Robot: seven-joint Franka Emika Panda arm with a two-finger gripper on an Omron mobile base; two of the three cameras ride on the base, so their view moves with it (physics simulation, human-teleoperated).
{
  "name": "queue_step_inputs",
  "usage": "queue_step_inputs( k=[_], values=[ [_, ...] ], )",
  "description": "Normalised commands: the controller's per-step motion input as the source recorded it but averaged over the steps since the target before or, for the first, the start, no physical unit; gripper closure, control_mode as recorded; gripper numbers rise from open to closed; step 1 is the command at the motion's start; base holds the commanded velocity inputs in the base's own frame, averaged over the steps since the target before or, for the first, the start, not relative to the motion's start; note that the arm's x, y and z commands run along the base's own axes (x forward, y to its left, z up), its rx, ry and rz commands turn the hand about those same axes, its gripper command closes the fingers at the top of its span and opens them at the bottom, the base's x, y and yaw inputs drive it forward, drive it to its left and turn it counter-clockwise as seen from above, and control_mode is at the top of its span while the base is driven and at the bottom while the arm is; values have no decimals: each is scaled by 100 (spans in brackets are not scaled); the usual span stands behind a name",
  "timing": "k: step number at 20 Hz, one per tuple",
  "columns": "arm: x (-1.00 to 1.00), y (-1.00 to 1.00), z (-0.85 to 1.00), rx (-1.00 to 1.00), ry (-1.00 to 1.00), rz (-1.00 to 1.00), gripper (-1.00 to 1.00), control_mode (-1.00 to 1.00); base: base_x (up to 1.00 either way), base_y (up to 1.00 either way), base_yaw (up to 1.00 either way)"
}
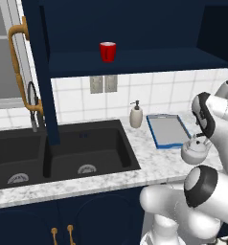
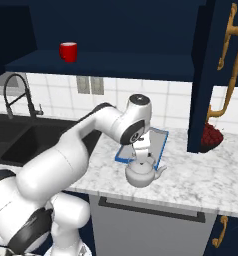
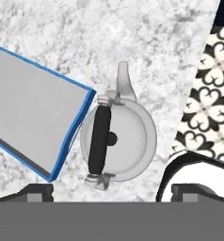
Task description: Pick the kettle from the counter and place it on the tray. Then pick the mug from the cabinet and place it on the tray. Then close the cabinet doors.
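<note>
The silvery kettle (image 3: 125, 141) stands on the marble counter (image 3: 156, 42) near its front edge, just off a corner of the blue-rimmed tray (image 3: 29, 113). My gripper (image 3: 113, 192) hangs right above the kettle, open, its dark fingertips (image 3: 38, 190) wide apart on either side and nothing held. From the base, the kettle (image 2: 141, 172) sits under my wrist, in front of the tray (image 2: 160, 142). The red mug (image 1: 108, 51) stands upright on the shelf of the open navy cabinet (image 1: 135, 62). Both cabinet doors (image 1: 37, 72) (image 2: 211, 75) stand swung out.
A cream soap dispenser (image 1: 136, 115) stands left of the tray, by the black double sink (image 1: 63, 153) and faucet (image 1: 33, 103). A dark bowl of red fruit (image 2: 212, 136) sits behind the right door. The counter's front edge drops to patterned floor (image 3: 208, 94).
</note>
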Motion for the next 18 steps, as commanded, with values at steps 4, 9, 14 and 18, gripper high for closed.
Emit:
queue_step_inputs(
  k=[4, 9, 14, 18],
  values=[
    [29, -1, -26, 2, 0, -1, -100, -100, 0, 0, 0],
    [21, -2, -32, 0, 1, -3, -100, -100, 0, 0, 0],
    [7, -10, -32, 0, 1, -5, -100, -100, 0, 0, 0],
    [6, -3, -29, 0, 0, -2, -100, -100, 0, 0, 0]
  ],
)
